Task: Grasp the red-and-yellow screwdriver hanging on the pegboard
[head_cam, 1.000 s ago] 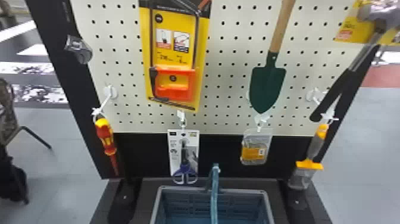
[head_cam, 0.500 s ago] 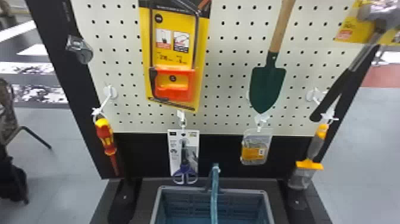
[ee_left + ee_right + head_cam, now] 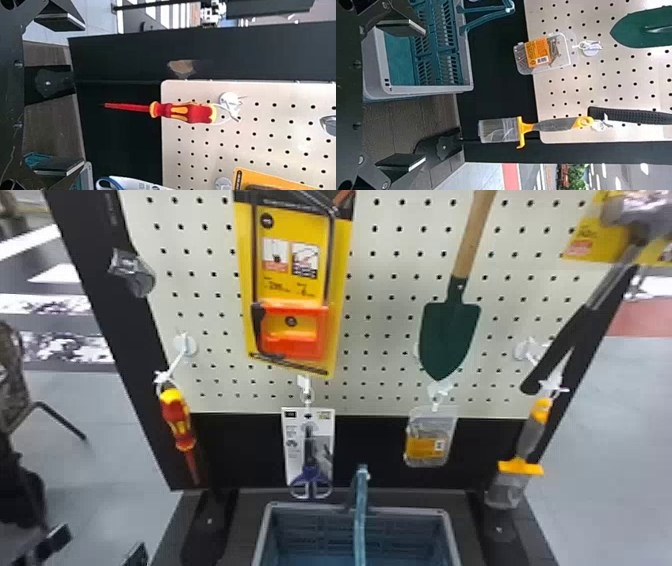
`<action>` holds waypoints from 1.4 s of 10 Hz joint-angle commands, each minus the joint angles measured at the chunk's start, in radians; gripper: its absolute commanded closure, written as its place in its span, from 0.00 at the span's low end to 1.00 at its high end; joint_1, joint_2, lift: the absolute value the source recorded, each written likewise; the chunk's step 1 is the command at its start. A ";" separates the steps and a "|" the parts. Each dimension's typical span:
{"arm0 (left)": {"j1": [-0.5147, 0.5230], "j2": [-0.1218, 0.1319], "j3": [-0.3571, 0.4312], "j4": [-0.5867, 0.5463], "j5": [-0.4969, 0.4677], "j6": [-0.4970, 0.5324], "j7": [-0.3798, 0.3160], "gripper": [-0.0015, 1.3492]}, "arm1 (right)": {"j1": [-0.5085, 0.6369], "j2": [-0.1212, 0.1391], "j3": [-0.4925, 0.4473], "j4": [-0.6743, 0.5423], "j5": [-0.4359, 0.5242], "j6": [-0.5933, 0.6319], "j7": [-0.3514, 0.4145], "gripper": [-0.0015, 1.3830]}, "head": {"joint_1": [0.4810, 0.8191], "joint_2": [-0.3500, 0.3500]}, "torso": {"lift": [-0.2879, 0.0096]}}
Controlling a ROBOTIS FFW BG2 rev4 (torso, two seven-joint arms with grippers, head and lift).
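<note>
I'm seeing the left gripper [image 3: 95, 546] released, low left in head view; right gripper [image 3: 420, 95] released too. Screwdriver [image 3: 176, 417] is hanging from a hook [image 3: 173, 364], lower left on the pegboard [image 3: 385, 345].

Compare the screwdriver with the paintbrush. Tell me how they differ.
The screwdriver has a red-and-yellow handle; the paintbrush has a grey-and-yellow one. The screwdriver ends in a slim red shaft, the paintbrush in a broad head under clear plastic. Both hang handle-up near the lower corners of the pegboard.

Pegboard [image 3: 385, 340] brightly lit; pale sheen on floor [image 3: 625, 470].
</note>
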 commanded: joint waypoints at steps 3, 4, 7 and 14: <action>-0.221 0.064 0.011 0.144 -0.027 0.053 -0.124 0.09 | -0.006 0.007 0.000 0.005 0.005 0.006 0.016 0.13 | 0.20 0.50 | 0.63; -0.292 0.089 0.005 0.201 -0.035 0.066 -0.172 0.08 | -0.010 0.009 0.000 0.008 0.005 0.008 0.020 0.13 | 0.20 0.50 | 0.63; -0.464 0.136 -0.005 0.318 -0.053 0.099 -0.310 0.08 | -0.015 0.016 0.000 0.010 0.009 0.012 0.033 0.13 | 0.20 0.50 | 0.63; -0.672 0.202 -0.103 0.431 -0.024 0.155 -0.517 0.09 | -0.021 0.018 0.000 0.015 0.012 0.018 0.046 0.13 | 0.20 0.50 | 0.63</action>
